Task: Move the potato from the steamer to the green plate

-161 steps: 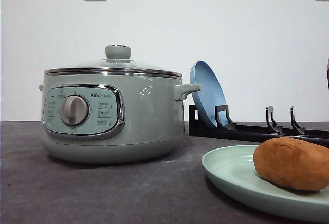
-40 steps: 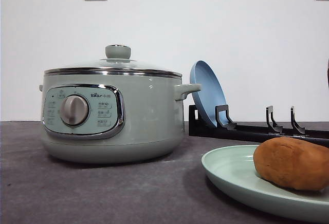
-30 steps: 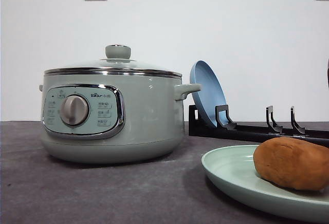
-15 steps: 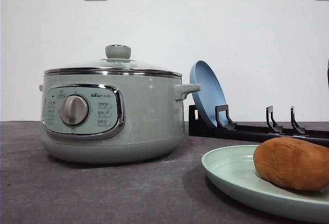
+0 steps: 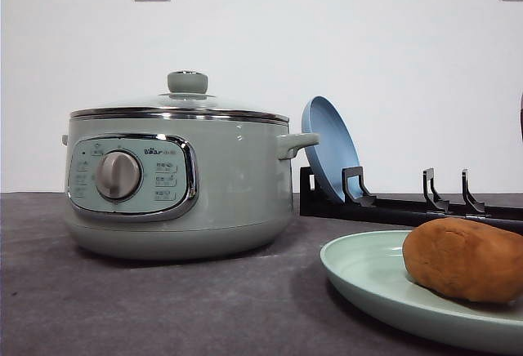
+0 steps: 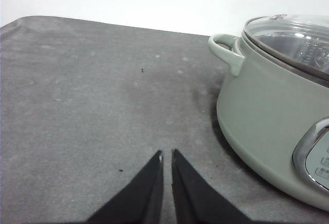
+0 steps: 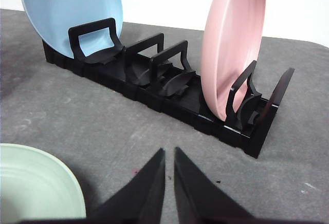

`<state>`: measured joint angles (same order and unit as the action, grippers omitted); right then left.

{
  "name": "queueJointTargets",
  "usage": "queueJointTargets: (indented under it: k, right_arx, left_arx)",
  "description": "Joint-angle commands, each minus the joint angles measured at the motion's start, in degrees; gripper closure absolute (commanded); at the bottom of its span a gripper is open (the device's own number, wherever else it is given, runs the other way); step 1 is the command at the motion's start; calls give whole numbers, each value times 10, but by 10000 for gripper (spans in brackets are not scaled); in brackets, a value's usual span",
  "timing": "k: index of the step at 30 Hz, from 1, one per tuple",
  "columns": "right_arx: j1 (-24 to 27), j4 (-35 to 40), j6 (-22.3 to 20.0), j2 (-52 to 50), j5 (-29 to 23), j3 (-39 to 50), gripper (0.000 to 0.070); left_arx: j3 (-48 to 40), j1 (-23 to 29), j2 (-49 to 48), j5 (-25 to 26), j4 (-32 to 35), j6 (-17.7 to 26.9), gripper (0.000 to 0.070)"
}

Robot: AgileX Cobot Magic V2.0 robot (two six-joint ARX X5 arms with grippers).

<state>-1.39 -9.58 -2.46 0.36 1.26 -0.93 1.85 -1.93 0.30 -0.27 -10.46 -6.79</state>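
Observation:
The orange-brown potato lies on the pale green plate at the front right of the table. The sage-green steamer stands at the left with its glass lid on. In the left wrist view my left gripper hovers over bare dark table beside the steamer, its jaws shut with nothing between them. In the right wrist view my right gripper is shut and empty, between the green plate's rim and the black rack.
A black dish rack runs along the back right, holding an upright blue plate. The blue plate and a pink plate stand in it in the right wrist view. Dark grey table surface lies in front of the steamer.

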Motion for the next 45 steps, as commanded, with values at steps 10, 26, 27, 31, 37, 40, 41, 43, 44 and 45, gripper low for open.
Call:
queueJointTargets:
  k: [10, 26, 27, 31, 37, 40, 41, 43, 44, 45]
  right_arx:
    - [1, 8, 7, -2, -2, 3, 679]
    - [1, 8, 7, -2, -2, 3, 680]
    - [1, 8, 7, -2, -2, 3, 680]
    - [1, 8, 7, -2, -2, 3, 680]
    - [1, 8, 7, -2, -2, 3, 680]
    - [1, 8, 7, -2, -2, 3, 680]
    - [1, 8, 7, -2, -2, 3, 680]
    - [1, 8, 7, -2, -2, 3, 680]
    - [1, 8, 7, -2, -2, 3, 680]
    - [1, 8, 7, -2, -2, 3, 680]
  left_arx:
    - [-12, 0, -1, -2, -4, 0, 674]
    - [-12, 0, -1, -2, -4, 0, 674]
    - [-12, 0, -1, -2, -4, 0, 674]
    - [-12, 0, -1, -2, -4, 0, 674]
    - [-12, 0, -1, -2, -4, 0, 674]
    - [-12, 0, -1, -2, -4, 0, 674]
    - [-12, 0, -1, -2, -4, 0, 674]
    - [-12, 0, -1, -2, -4, 0, 674]
    - [-12, 0, -1, -2, -4, 0, 674]
    - [-12, 0, -1, -2, -4, 0, 674]
